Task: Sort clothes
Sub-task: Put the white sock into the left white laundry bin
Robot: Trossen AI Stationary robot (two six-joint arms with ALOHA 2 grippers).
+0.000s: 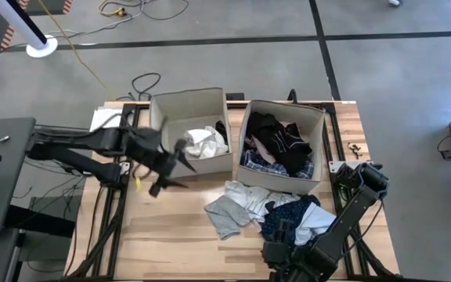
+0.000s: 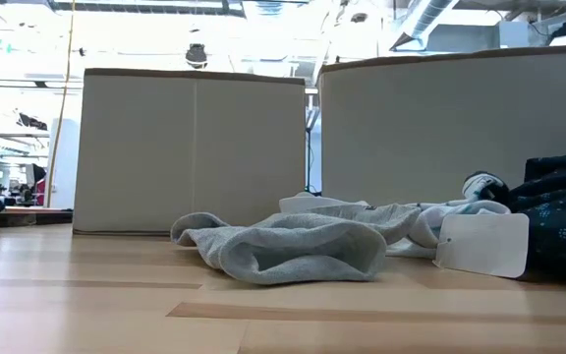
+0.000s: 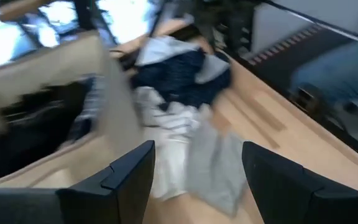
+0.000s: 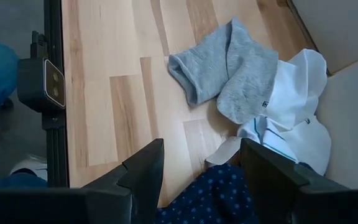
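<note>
Several clothes [image 1: 268,211] heaped: crumpled grey, white, navy dotted.

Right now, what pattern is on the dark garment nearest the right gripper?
Navy dotted garment: small light dots, clearest in the right wrist view.

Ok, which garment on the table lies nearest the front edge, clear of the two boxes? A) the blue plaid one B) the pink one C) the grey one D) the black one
C: the grey garment lies flat on the bare wood in front of the boxes, beside the white one, while the black garment sits inside the right box.
</note>
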